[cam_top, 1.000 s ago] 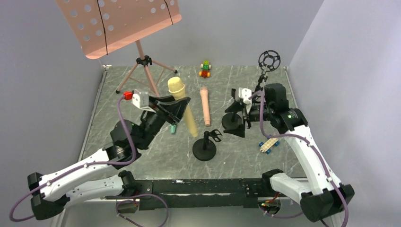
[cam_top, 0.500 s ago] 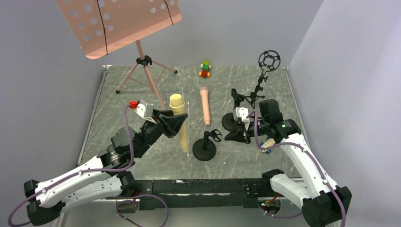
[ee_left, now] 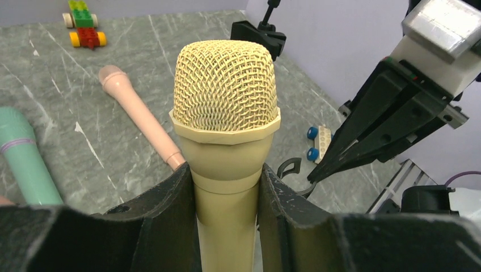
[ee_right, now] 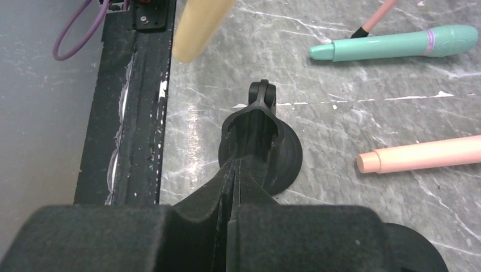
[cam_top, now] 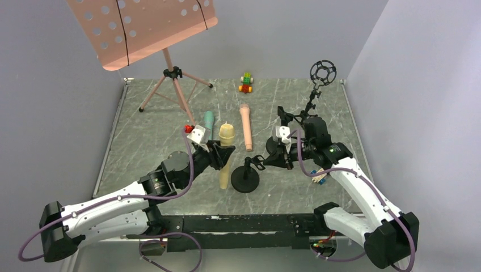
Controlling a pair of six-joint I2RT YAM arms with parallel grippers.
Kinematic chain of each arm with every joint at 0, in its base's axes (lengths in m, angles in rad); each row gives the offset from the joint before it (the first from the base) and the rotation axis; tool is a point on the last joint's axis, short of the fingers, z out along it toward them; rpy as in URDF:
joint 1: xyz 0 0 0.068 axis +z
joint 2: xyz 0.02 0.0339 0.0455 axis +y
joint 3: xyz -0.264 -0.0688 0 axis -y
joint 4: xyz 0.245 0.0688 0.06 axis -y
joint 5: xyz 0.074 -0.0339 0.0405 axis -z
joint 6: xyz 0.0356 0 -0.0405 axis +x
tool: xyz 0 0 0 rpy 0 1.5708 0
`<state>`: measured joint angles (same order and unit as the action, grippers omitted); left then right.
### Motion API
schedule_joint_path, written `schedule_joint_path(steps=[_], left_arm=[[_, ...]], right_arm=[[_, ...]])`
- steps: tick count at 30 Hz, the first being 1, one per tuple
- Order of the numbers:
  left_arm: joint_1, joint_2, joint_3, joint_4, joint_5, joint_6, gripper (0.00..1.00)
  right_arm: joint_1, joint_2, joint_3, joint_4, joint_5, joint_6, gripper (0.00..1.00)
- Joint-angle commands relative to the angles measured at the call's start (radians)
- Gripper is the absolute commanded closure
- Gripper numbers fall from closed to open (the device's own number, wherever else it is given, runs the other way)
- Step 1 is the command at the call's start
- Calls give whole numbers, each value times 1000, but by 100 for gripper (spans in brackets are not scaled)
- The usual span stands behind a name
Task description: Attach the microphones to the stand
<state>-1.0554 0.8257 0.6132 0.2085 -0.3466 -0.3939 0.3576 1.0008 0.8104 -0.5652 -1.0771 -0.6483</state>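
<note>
My left gripper is shut on the pale yellow microphone, which it holds upright, head up, just left of the small stand. The microphone's tail hangs above the table. My right gripper is shut, with nothing between its fingers and its tips at the stand's clip. The teal microphone and the pink microphone lie flat on the table.
A pink music stand on a tripod stands at the back left. A second round-based stand and a tall stand with a ring mount are at the right. Toy-brick cars sit at the back and by the right arm.
My left arm carried the yellow microphone nearer and rightward to the small stand, uncovering the teal one. My right gripper shut and moved left to the stand's clip.
</note>
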Motion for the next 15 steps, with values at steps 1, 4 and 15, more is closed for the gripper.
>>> schedule_joint_path(steps=[1,4,15], left_arm=[[2,3,39,132,-12,35,100],[2,19,62,138,-8,56,100],[2,97,35,204,-9,44,100]], right_arm=[[26,0,-15,82,15,39,97],[35,-7,-42,132,34,81,94],[50,-8,-71,219,89,176,69]])
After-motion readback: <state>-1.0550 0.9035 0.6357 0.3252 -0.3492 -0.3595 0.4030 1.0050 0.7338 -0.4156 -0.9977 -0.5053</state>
